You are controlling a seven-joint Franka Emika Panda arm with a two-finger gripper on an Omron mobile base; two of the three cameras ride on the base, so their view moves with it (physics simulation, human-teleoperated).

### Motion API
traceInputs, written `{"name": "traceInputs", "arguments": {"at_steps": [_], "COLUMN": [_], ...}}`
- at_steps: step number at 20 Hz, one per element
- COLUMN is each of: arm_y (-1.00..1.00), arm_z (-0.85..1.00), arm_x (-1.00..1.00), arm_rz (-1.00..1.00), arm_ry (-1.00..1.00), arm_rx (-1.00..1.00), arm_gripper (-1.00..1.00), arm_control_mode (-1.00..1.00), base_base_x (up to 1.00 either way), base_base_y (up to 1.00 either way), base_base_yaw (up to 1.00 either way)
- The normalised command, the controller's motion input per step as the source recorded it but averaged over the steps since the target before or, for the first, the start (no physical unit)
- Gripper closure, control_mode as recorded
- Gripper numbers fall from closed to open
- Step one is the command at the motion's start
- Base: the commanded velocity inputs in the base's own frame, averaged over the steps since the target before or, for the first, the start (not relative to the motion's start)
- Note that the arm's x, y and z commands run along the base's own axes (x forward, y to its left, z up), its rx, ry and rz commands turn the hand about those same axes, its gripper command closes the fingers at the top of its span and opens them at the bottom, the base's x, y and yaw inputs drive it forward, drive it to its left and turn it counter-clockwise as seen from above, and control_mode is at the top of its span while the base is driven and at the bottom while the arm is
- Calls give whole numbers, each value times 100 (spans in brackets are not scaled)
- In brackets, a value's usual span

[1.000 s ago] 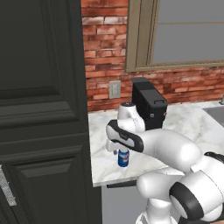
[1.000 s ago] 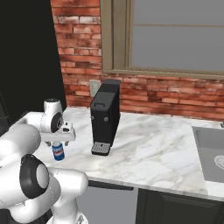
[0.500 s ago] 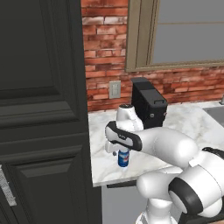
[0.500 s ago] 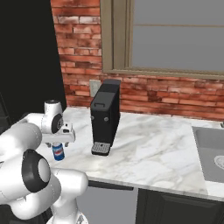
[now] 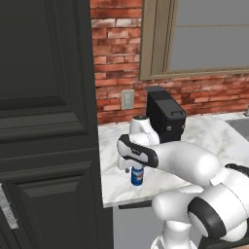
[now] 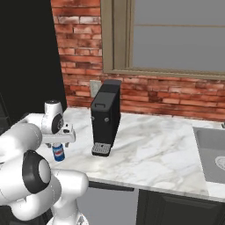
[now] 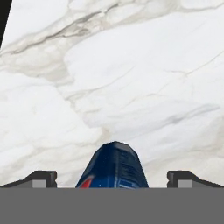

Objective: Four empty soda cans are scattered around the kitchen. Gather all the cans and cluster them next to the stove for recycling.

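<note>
The soda can (image 5: 137,176) was blue with a red-white label, the counter (image 6: 154,149) white grey-veined marble, the wall (image 6: 79,66) red brick.

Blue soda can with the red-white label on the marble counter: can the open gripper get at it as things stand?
Probably yes: the blue soda can stands upright between the open gripper's fingertips, nothing between them.

Blue soda can (image 5: 137,175) – red-white label, upright on marble counter (image 5: 214,136) – near its left front edge.
</note>
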Motion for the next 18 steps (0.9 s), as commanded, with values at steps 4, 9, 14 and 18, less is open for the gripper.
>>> {"name": "traceInputs", "arguments": {"at_steps": [4,9,14,18], "arm_y": [0,-6,-15,-3], "arm_z": [7,2,0,-4], "arm_x": [-2,-12,-13,-11], "arm_rz": [0,0,0,0], "arm_ry": [0,0,0,0], "arm_rx": [0,0,0,0], "arm_gripper": [-100,-100,-100,-100], "arm_control_mode": [-100,-100,-100,-100], "base_base_x": [0,0,0,0], "base_base_y": [0,0,0,0], "base_base_yaw": [0,0,0,0]}}
